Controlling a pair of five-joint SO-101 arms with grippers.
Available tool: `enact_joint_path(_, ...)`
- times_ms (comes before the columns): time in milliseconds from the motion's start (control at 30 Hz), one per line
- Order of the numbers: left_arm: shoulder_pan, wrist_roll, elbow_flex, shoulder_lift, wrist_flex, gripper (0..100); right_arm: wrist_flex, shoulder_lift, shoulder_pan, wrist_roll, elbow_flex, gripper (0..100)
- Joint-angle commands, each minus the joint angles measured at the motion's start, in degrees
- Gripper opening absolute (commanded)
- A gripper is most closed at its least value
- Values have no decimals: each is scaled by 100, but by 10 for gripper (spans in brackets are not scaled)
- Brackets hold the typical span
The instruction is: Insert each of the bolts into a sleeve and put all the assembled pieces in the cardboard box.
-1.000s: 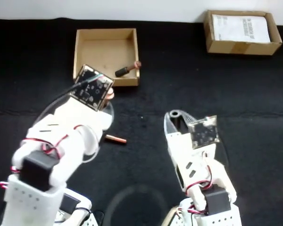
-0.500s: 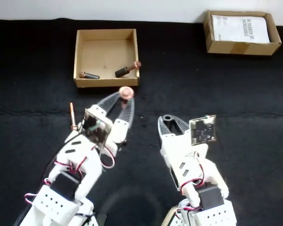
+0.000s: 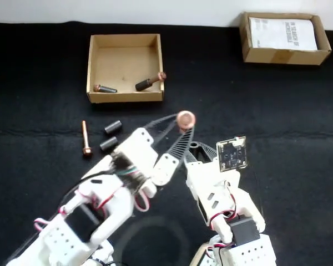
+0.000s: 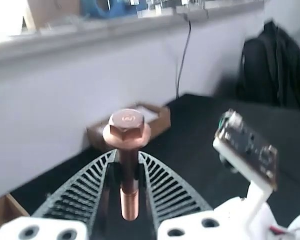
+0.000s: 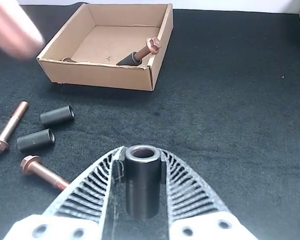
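Resting on the black tabletop [image 3: 277, 111], the cardboard box [image 3: 125, 97] held two assembled pieces [image 3: 150, 82]; the left claw [image 4: 126, 165] was clamped on a bolt [image 4: 127, 135], head up — the right claw [image 5: 142, 170] gripped a sleeve [image 5: 142, 182] nearby.

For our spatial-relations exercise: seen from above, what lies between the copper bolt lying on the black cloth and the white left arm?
In the high view, a short black cylindrical sleeve and a second black sleeve lie there, not touching.

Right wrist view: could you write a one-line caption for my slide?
The right tool grips a black sleeve; beyond it, the cardboard box holds an assembled piece.
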Motion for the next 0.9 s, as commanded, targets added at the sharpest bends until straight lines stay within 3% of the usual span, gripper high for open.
enact_joint_path(0, 154, -35, -462, 813, -360, 9, -136, -57, -13, -18, -40, 8)
enact_joint_path(200, 13, 413, -497, 1815, -1046, 9, -136, -57, -13, -18, -66, 8)
enact_joint_path(633, -57, 545, -453, 2035, -1029, 9, -136, -57, -13, 149, -382, 8)
enact_joint_path(867, -66, 1002, -444, 2044, -1020, 9, -136, -57, -4, 176, -532, 8)
